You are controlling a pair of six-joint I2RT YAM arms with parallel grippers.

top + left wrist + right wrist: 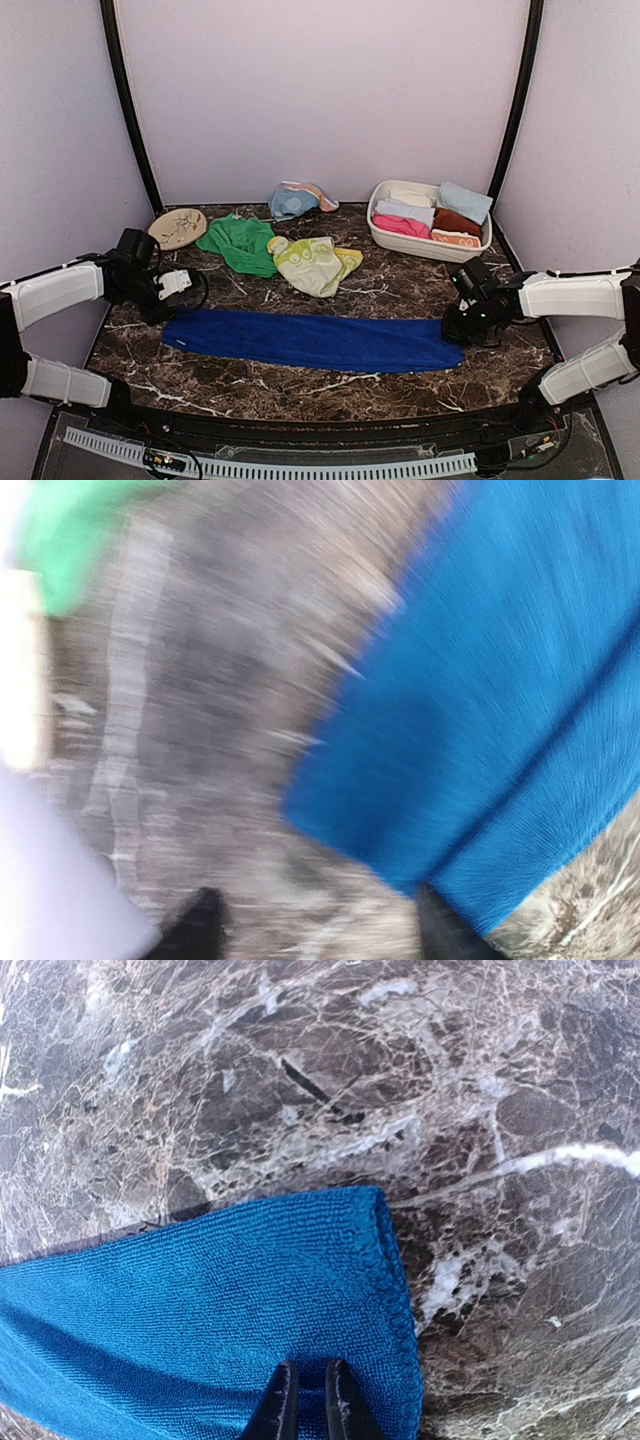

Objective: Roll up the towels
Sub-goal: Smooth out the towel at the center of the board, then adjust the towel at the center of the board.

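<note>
A long royal blue towel [310, 340] lies flat across the near part of the marble table. My left gripper [168, 300] hovers at its left end; in the blurred left wrist view its fingers [200, 932] stand wide apart, open [320, 935], beside the towel's corner [500, 700]. My right gripper [458, 330] is at the towel's right end. In the right wrist view its jaws are almost together [313, 1400], tips on the towel's top [200, 1300] near the hemmed edge. Green [240, 243], yellow-green patterned [315, 262] and light blue [292, 202] towels lie crumpled behind.
A white rectangular basin [400, 242] at the back right holds rolled pink [400, 225], white and rust [455, 222] towels. A tan round disc [178, 227] lies at the back left. The green towel shows in the left wrist view [70, 540]. Flat walls enclose the table.
</note>
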